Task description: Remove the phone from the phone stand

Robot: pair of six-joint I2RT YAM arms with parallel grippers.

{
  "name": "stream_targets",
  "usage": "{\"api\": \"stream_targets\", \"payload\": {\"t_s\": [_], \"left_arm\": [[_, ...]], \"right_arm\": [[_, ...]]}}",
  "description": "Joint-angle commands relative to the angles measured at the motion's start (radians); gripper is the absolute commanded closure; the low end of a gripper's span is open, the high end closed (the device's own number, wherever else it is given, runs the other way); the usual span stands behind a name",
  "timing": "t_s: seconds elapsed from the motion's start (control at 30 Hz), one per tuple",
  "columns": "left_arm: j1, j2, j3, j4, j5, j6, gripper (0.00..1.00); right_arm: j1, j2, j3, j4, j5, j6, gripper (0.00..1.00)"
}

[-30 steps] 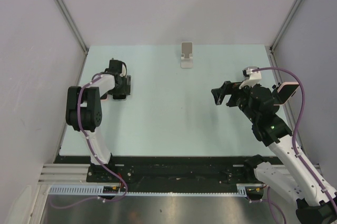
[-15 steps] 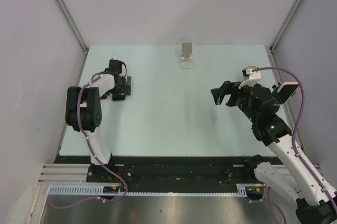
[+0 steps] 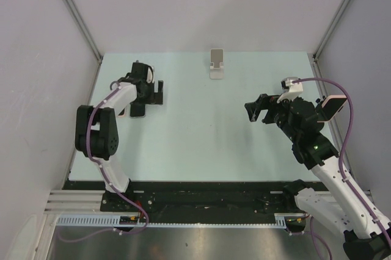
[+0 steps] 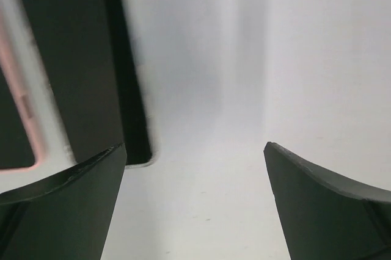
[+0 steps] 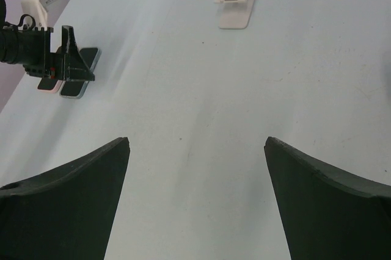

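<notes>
The left end effector (image 4: 195, 205) hangs low over the pale mint bench (image 3: 201, 144), its two dark fingers (image 4: 61, 211) spread wide with only bare bench showing between them. The black-screened phone with a pale rim (image 4: 82, 58) lies flat on the bench, ahead of this end effector and off toward its left finger. In the left wrist view the phone's near corner slips behind the tip of that finger. The view is too close to say whether finger and phone touch there, though they look slightly apart. Just beside this phone, farther out on the same side, a pink-cased phone (image 4: 12, 132) also lies flat, and the long edges of the two run side by side.

The white angled phone stand with a flat base (image 5: 233, 0) sits upright near the far edge of the bench. It is well apart from the left end effector and from both phones.

The right end effector (image 5: 195, 199) is held above the bench with its fingers also parted wide, gripping nothing. From its wrist view the stand lies far ahead and a little to the right. The left end effector and the two phones lie ahead and far off to the left.
</notes>
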Motion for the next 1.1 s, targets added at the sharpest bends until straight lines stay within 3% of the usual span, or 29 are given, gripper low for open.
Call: {"api": "stream_targets", "payload": {"t_s": [0.0,0.17,0.43,1.07], "left_arm": [[-0.043,0.028,0.076,0.001,0.157,-0.067,0.0],[-0.075,0.122,0.142,0.006,0.162,-0.077,0.0],[-0.072,0.217,0.166,0.004,0.059,-0.067,0.0],[-0.001,0.219,0.143,0.001,-0.027,-0.028,0.0]], "right_arm": [[-0.003,-0.01,0.002,0.036,0.002,-0.009,0.02],[-0.005,-0.019,0.002,0.029,0.008,-0.011,0.02],[-0.005,-0.033,0.002,0.023,0.019,-0.014,0.02],[-0.006,-0.025,0.002,0.026,0.011,-0.012,0.02]]}}
